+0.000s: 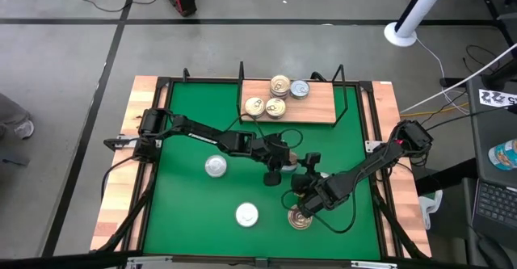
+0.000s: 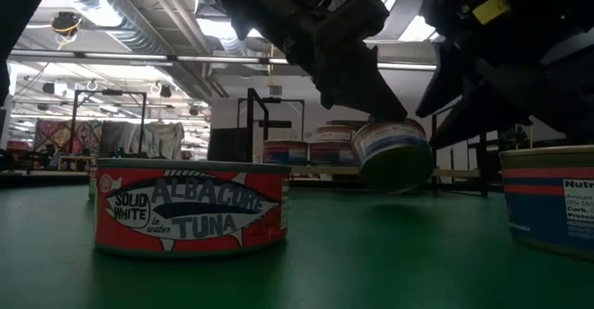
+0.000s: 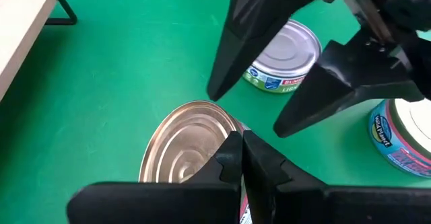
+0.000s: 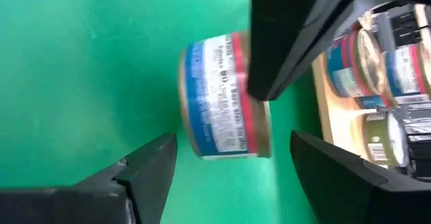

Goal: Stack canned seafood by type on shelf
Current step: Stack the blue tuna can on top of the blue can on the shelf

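Left gripper jaws clench a gold-topped tin; right gripper jaws gape

5 tins sit on the wooden shelf; 4 lie on green; 1 gold-topped tin hangs tilted.

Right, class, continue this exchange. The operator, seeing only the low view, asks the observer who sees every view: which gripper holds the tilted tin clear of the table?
Observer: The left gripper, shut on the rim of the gold-topped tin.
Operator: Where is the other one?
Observer: The right gripper is open, one finger on either side of that tin.
Operator: What is on the shelf?
Observer: The shelf holds five tins, one beneath another: three gold tops and one silver.
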Tool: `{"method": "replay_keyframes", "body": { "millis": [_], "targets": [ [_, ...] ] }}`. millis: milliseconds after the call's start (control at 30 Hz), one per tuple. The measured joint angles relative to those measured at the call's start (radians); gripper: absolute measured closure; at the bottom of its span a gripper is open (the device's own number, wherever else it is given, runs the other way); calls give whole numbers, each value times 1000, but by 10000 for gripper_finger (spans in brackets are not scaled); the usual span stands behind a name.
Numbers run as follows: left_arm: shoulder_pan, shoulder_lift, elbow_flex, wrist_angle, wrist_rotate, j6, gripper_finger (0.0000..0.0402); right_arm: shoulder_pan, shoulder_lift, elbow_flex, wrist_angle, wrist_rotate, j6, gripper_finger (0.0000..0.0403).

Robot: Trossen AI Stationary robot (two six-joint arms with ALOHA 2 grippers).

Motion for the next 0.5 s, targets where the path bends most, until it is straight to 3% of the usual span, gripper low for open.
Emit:
{"method": "replay_keyframes", "body": {
  "millis": [500],
  "targets": [
    [0, 0, 0, 0, 16, -14, 401, 0, 0, -2, 24, -34, -16, 116]
  ]
}}
